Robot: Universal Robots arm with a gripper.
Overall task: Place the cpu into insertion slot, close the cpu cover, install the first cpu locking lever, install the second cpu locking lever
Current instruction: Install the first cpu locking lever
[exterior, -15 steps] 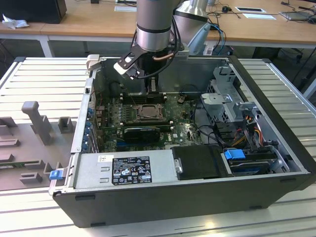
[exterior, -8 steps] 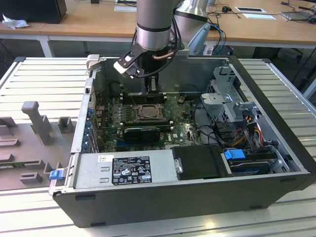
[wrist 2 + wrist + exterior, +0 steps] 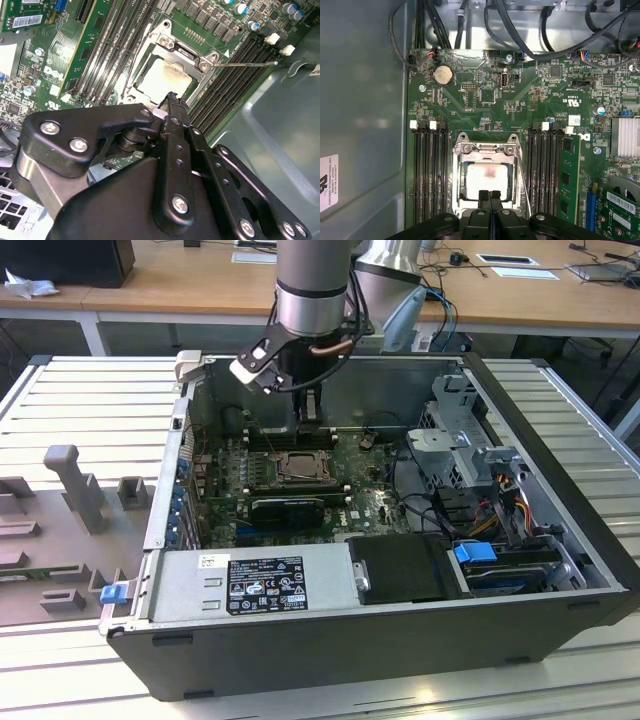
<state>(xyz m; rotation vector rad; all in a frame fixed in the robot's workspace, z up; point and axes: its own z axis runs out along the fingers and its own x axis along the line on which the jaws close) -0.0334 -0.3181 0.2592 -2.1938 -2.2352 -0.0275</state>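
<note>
Left in the exterior view sits a grey fixture plate [image 3: 60, 510]; mid-case, your cpu [image 3: 486, 179] lies in the insertion slot [image 3: 455, 172] under the lowered cpu cover [image 3: 485, 148]. Your gripper [image 3: 490, 195] is at its edge, fingers pressed together, holding nothing.

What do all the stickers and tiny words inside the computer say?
Black sticker on the silver box, exterior view: print too small to read.
White sticker on the case wall, first wrist view: too small to read.
White barcode sticker, second wrist view: too small to read.
White lettering on the motherboard: the large logo says DELL; the small print cannot be made out.
Nothing else can be quoted.
</note>
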